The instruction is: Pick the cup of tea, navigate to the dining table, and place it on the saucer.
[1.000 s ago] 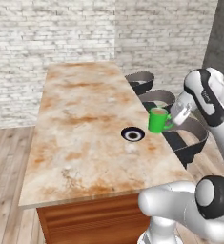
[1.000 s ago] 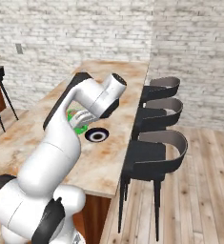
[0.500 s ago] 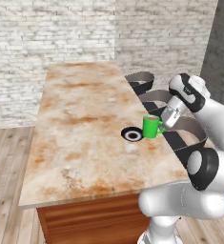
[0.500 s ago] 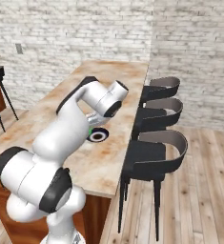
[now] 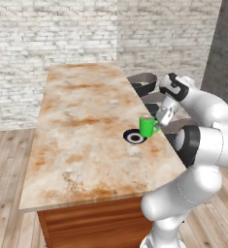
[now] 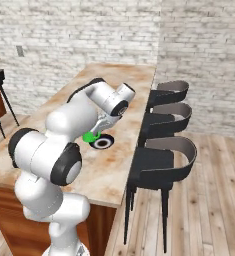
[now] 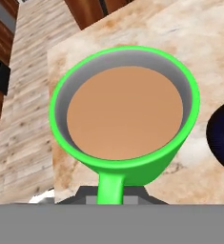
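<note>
Cup of tea [image 5: 147, 126] hangs beside saucer [image 5: 134, 137], near table edge.

Home kitchen/dining rm: dining table [image 5: 81, 126], bar stools [image 6: 164, 155], brick walls [image 5: 52, 29].

Green tea cup held up right beside the saucer on the bench

The cup of tea [image 5: 147, 127] is a small bright green mug, upright and level, with flat brown tea nearly up to the rim and a grey inner wall; the claw [image 5: 160, 123] is closed on its side handle, so the cup body sits straight out in front of the claw's tips. The saucer [image 5: 134, 137] is a round black disc with a white ring and dark centre, lying flat on the mottled beige-and-rust bench [image 5: 81, 126] just past the cup, partly overlapped by it from the left base camera. Can't tell if the cup's base touches anything.
</note>
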